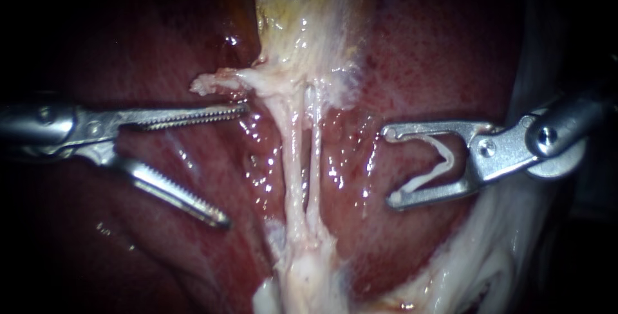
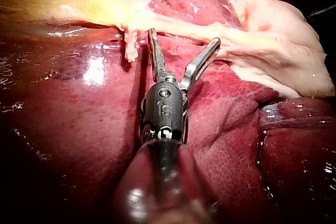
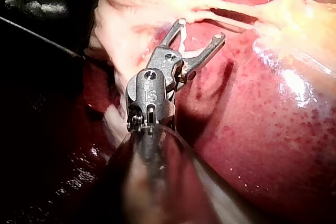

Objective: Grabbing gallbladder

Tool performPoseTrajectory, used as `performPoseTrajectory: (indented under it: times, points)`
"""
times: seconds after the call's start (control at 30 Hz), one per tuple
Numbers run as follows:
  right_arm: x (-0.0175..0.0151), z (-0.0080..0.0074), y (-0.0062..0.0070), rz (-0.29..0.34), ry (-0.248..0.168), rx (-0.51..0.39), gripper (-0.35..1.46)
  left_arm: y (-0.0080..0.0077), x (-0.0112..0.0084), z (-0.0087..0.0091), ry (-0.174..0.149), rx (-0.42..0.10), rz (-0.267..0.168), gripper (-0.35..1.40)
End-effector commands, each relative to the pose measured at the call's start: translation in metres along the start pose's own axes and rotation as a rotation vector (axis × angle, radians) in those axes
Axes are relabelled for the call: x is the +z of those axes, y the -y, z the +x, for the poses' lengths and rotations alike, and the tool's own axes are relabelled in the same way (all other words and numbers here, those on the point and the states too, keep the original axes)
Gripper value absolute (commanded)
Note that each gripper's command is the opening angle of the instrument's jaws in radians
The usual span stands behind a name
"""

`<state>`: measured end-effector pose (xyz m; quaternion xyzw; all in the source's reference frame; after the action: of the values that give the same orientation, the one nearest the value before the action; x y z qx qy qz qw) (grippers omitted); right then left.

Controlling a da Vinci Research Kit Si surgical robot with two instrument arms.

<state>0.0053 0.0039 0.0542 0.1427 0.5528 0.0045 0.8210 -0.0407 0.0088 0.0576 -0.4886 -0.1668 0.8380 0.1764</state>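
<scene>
Nearest the camera, the left instrument (image 1: 236, 166) comes in from 9 o'clock. Its end effector is spread wide, the toothed jaws apart and gripping nothing, with bare liver (image 1: 418, 63) showing between them. Opposite it, from 3 o'clock, the right instrument (image 1: 388, 167) carries a white clip (image 1: 438, 165) in its end effector: the jaws stand well apart, yet each one touches a leg of the clip.

Between the two tips, at the centre, two pale tubes (image 1: 293, 153) run side by side from 12 toward 6 o'clock. They lie across the glistening liver, and neither instrument touches them. A ragged pale tag (image 1: 211, 83) sticks out toward 9 o'clock, close by the left instrument's upper jaw. White fatty tissue (image 1: 496, 262) lines 5 o'clock.

Farthest back, at 12 o'clock, lies the yellowish gallbladder (image 1: 299, 11), narrowing into the tubes. It is ungrasped, its neck close to the left instrument's upper jaw but well apart from the right instrument.
</scene>
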Motion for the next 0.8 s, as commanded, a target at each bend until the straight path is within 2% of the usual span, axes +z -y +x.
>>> performPoseTrajectory:
  times: [0.03, 0.17, 0.23, 0.37, 0.53, 0.7, 0.73, 0.8]
  points:
    - [0.0, 0.0, 0.0, 0.0, 0.0, 0.0, 0.5, 0.0002, -0.0004, 0.0003, -0.001, -0.001, 0.0, 1.06]
    - [-0.0001, 0.0, 0.0, 0.0, 0.0, 0.0, 0.5, 0.0014, -0.0023, 0.0023, -0.002, -0.011, 0.01, 1.03]
    - [-0.0001, 0.0, 0.0, 0.0, 0.0, 0.0, 0.5, 0.0026, -0.0032, 0.0036, -0.002, -0.021, 0.019, 1.01]
    - [-0.0001, 0.0, 0.0, 0.0, 0.0, 0.0, 0.5, 0.0047, -0.0038, 0.0048, -0.002, -0.033, 0.028, 0.98]
    - [-0.0001, -0.0001, 0.0, 0.0, 0.0, 0.0, 0.5, 0.0061, -0.0024, 0.0043, -0.002, -0.033, 0.035, 0.93]
    - [-0.0001, -0.0001, 0.0, 0.0, 0.0, 0.0, 0.5, 0.0081, -0.0006, 0.0028, -0.001, -0.026, 0.038, 0.73]
    - [-0.0001, -0.0001, 0.0, 0.0, 0.0, 0.0, 0.5, 0.0084, -0.0004, 0.0024, -0.004, -0.024, 0.038, 0.61]
    - [-0.0001, -0.0001, 0.0, 0.0, 0.0, 0.0, 0.5, 0.0087, -0.0002, 0.0014, 0.008, -0.036, 0.037, 0.57]
